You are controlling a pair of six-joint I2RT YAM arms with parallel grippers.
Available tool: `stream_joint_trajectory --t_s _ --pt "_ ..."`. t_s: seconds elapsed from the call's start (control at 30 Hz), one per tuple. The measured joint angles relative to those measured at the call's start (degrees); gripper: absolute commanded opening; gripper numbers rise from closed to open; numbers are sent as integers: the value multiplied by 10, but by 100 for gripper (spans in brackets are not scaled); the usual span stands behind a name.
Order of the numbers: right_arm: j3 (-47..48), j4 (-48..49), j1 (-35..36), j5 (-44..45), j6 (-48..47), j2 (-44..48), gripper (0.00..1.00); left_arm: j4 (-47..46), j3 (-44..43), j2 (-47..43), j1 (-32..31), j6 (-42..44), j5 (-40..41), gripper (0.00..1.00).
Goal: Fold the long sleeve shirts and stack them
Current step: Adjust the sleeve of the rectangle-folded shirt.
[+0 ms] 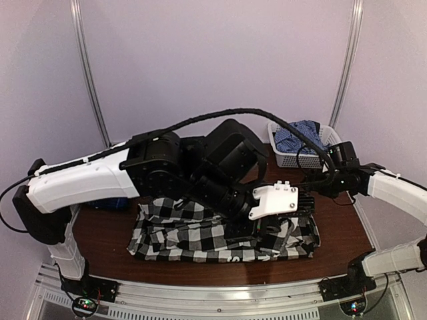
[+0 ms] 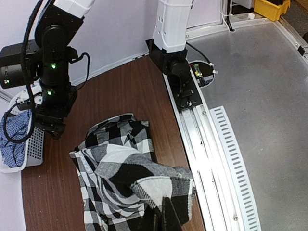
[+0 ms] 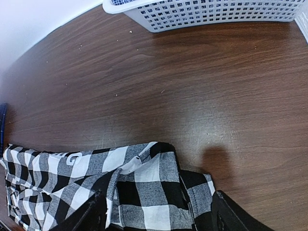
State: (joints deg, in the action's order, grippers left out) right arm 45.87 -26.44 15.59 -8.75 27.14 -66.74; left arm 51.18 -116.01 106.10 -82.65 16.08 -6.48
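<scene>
left claw [image 2: 161, 214]: pressed together, pinching a raised fold of the black-and-white checked shirt [image 2: 120, 168]
right claw [image 3: 159, 199]: fingers spread wide above the same shirt; contact can't tell
checked shirt: crumpled on the table [image 1: 107, 233], centre toward 6 o'clock
blue plaid shirt [image 1: 303, 133]: in the white basket [image 1: 293, 159], 2 o'clock corner
top view only: left arm [image 1: 87, 177] reaches across and hides the pinch
left wrist only: the pinch, green lights [image 2: 53, 66] on the right arm [image 2: 50, 101], the rail [image 2: 207, 144]
right wrist: white lettering [image 3: 73, 159], "G" legible, rest unreadable
</scene>
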Motion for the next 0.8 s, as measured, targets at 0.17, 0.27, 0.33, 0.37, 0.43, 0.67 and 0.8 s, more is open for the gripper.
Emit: stream_joint_trajectory --t_s 0.17,0.27,0.33,0.37,0.43,0.67,0.8 --pt "-9 15 0 -14 -2 -2 74 18 -17 6 -1 21 2 0" --pt "-9 24 0 -21 -6 -9 72 32 -17 14 -3 32 2 0" --pt "-9 32 0 -28 -14 -18 69 39 -17 21 -3 40 2 0" --pt "-9 37 0 -33 -17 -24 67 42 -17 24 -3 45 2 0" --pt "-9 49 0 -45 -25 -38 64 45 -16 29 -3 53 3 0" --pt "-3 83 9 -93 -50 -113 50 47 -15 52 1 80 -5 0" --pt "0 96 29 -99 -64 -156 44 43 -10 56 24 84 -39 0"
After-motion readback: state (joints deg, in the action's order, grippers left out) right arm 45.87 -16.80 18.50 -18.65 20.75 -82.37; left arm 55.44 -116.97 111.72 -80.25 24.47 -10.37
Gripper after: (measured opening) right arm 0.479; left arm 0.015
